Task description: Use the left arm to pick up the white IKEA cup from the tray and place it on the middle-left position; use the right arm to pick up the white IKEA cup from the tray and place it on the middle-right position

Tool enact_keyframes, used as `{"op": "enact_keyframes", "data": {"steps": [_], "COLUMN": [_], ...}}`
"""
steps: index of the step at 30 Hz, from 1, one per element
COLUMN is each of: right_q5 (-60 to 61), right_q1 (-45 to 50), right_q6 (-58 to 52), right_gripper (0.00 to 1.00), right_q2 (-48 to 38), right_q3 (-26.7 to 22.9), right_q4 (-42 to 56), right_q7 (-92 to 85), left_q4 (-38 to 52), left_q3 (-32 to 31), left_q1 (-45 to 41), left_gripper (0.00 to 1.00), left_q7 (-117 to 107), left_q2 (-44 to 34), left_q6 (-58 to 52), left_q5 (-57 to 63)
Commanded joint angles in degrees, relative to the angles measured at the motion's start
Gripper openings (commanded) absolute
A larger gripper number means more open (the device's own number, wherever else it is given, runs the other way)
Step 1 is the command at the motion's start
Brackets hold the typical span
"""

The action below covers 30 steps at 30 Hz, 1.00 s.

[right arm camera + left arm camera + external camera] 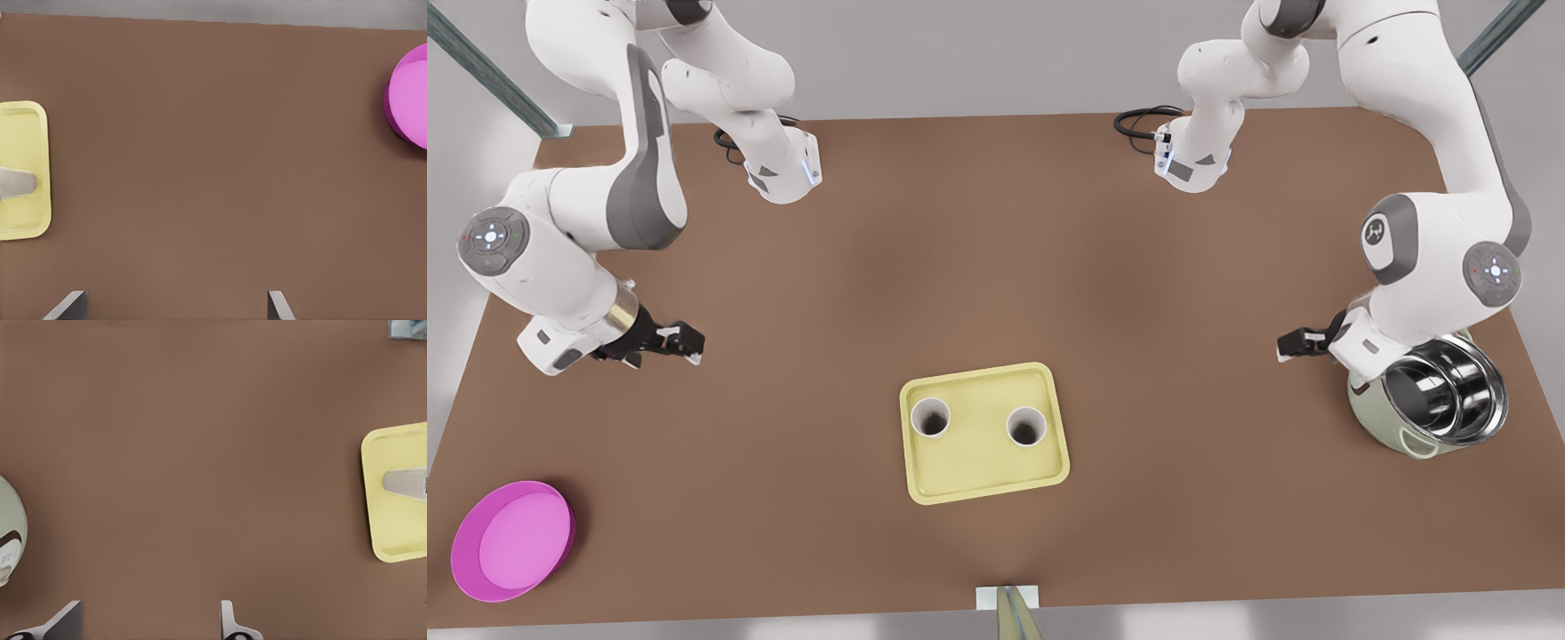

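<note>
I saw the tray (pixel 983 478) low in the frame's centre, two white cups (pixel 930 417) (pixel 1026 427) upright inside, no readable writing. Right gripper (pixel 687 340) at mid-left, fingers spread; left gripper (pixel 1288 344) at mid-right beside the steel-lined pot (pixel 1430 396), fingers spread.

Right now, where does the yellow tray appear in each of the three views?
Front view: the tray lies at lower centre of the table.
Left wrist view: the tray is cut by the frame's edge, across bare table from the pale green pot.
Right wrist view: the tray is cut by the edge, across from the magenta dish.
Shared landmark: a white cup standing on the tray.
</note>
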Motion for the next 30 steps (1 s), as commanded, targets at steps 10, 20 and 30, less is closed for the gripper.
{"op": "enact_keyframes", "data": {"steps": [10, 20, 30], "right_q5": [1.5, 0.6, -5.4], "right_q1": [11.0, 16.1, 17.6], "right_q6": [1.6, 7.6, 12.3], "right_gripper": [1.00, 1.00, 0.99], "right_q2": [3.7, 24.8, 33.4], "right_q3": [8.8, 8.9, 8.7], "right_q4": [3.8, 22.6, 25.6], "right_q7": [1.7, 10.6, 10.6], "left_q4": [25.7, 27.2, 27.3], "left_q3": [-2.0, -2.0, -1.8], "left_q1": [-22.8, -30.3, -30.0], "left_gripper": [1.00, 1.00, 1.00], "left_q7": [-32.6, -47.5, -46.6], "left_q2": [23.8, 34.1, 37.5], "left_q6": [6.2, 13.9, 23.3], "left_q5": [3.9, 4.0, 4.6]}}
